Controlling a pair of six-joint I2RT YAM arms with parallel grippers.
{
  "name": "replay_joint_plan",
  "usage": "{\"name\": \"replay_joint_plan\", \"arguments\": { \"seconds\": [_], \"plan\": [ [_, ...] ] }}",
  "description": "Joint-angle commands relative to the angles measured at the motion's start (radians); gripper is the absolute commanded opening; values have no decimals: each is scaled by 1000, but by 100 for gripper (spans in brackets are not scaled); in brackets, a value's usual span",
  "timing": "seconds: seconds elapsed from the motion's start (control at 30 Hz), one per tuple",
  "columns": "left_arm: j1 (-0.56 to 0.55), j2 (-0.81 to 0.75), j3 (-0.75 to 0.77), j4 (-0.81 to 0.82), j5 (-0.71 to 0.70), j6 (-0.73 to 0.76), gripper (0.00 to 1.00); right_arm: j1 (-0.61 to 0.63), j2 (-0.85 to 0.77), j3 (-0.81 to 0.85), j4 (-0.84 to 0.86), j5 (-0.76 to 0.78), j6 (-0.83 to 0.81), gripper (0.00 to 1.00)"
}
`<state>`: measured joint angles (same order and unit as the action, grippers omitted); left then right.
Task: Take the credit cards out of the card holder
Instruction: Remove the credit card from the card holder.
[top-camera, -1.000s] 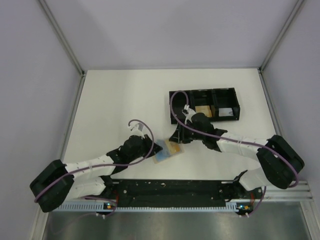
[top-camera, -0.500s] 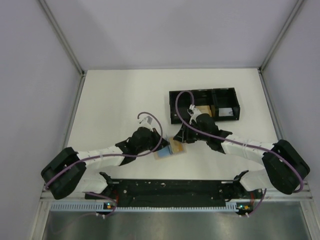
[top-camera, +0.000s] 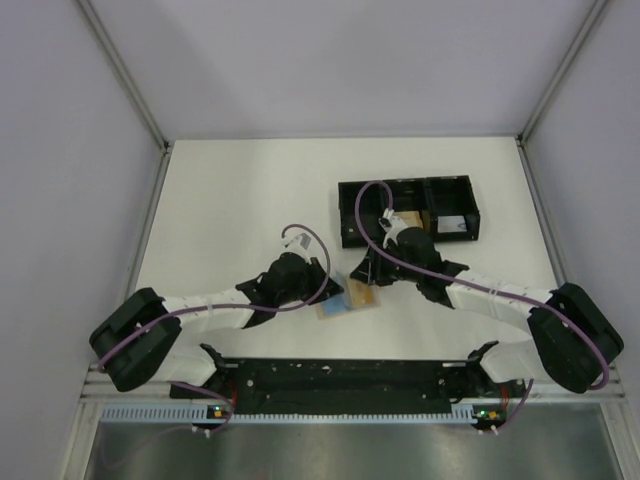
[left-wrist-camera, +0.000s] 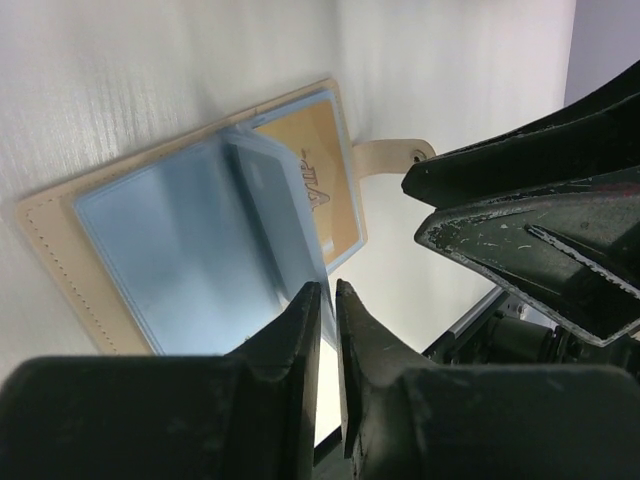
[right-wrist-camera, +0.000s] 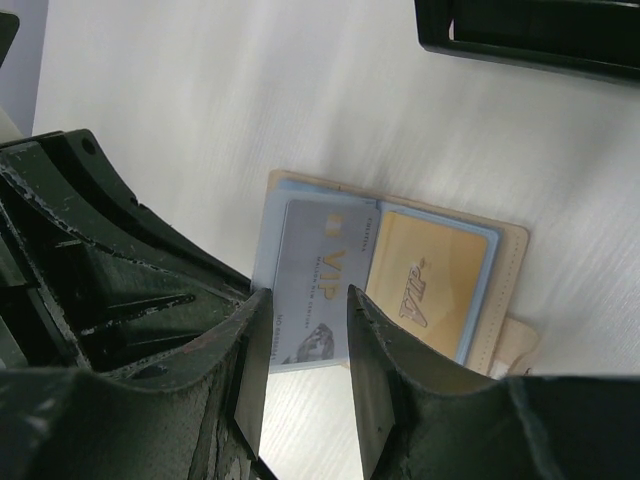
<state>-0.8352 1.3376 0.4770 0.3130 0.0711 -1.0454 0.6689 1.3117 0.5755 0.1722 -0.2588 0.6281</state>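
The card holder (top-camera: 352, 299) lies open on the white table, with a tan border (left-wrist-camera: 40, 230) and blue-grey panels. A gold credit card (left-wrist-camera: 305, 165) sits flat in one panel (right-wrist-camera: 425, 285). A grey credit card (right-wrist-camera: 320, 270) marked VIP sits in the holder's raised middle flap. In the left wrist view this flap (left-wrist-camera: 270, 200) tilts up, and my left gripper (left-wrist-camera: 328, 292) is shut on its edge. In the top view the left gripper (top-camera: 322, 288) is at the holder's left side. My right gripper (right-wrist-camera: 303, 300) stands open just over the grey card, at the holder's far side (top-camera: 368, 275), holding nothing.
A black three-compartment tray (top-camera: 405, 210) stands behind the holder, with an orange-tan block (top-camera: 405, 222) in it. Its edge shows at the top of the right wrist view (right-wrist-camera: 530, 35). The two grippers are very close to each other over the holder.
My left arm has reached to the right to the holder and its jaws have closed on the flap's edge. The holder has slid slightly right. The right gripper has stayed open.
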Motion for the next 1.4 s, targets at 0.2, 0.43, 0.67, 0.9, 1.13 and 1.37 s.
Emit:
{"name": "replay_joint_plan", "arguments": {
  "seconds": [0.2,0.43,0.67,0.9,1.13,1.37],
  "plan": [
    [-4,-18,31,47,16,19,31,-29,-45,-26,47,-26,-16,36],
    [-4,5,43,83,30,22,29,-54,-78,-48,46,-34,-14,36],
    [-5,31,75,90,44,28,25,-71,-111,-60,39,-39,-19,36],
    [-7,69,97,51,36,27,13,-77,-109,-66,41,-42,-24,36],
    [-5,78,94,48,39,16,11,-75,-68,-63,67,-106,-25,36],
    [-5,72,89,-1,15,31,14,-75,-8,-19,-40,-43,-48,40]
  ]
}}
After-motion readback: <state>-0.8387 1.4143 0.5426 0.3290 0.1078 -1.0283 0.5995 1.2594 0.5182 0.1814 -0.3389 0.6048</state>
